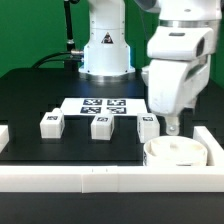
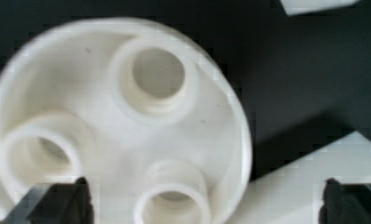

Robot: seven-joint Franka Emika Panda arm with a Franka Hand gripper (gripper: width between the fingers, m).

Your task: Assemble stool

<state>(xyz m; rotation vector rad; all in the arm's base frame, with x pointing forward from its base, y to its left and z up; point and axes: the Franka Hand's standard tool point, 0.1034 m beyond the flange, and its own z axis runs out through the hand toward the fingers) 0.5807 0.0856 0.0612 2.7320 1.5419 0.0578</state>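
Note:
The round white seat [image 1: 174, 153] lies at the front right, against the white border rail, with its sockets facing up. In the wrist view the seat [image 2: 93, 110] fills the left and middle of the picture and shows three round sockets. My gripper [image 1: 171, 126] hangs straight above the seat, just off its top. Its jaws stand wide open, one black fingertip [image 2: 54, 203] over the seat's edge and the other [image 2: 356, 203] outside it. Nothing is held. Three white tagged legs [image 1: 52, 124] [image 1: 100, 125] [image 1: 148, 127] stand in a row on the black table to the exterior view's left of the seat.
The marker board [image 1: 103, 106] lies flat behind the legs. White border rails [image 1: 80, 177] run along the front and right side [image 1: 212, 148], with a short piece at the left [image 1: 4, 136]. The robot base [image 1: 105, 50] stands at the back.

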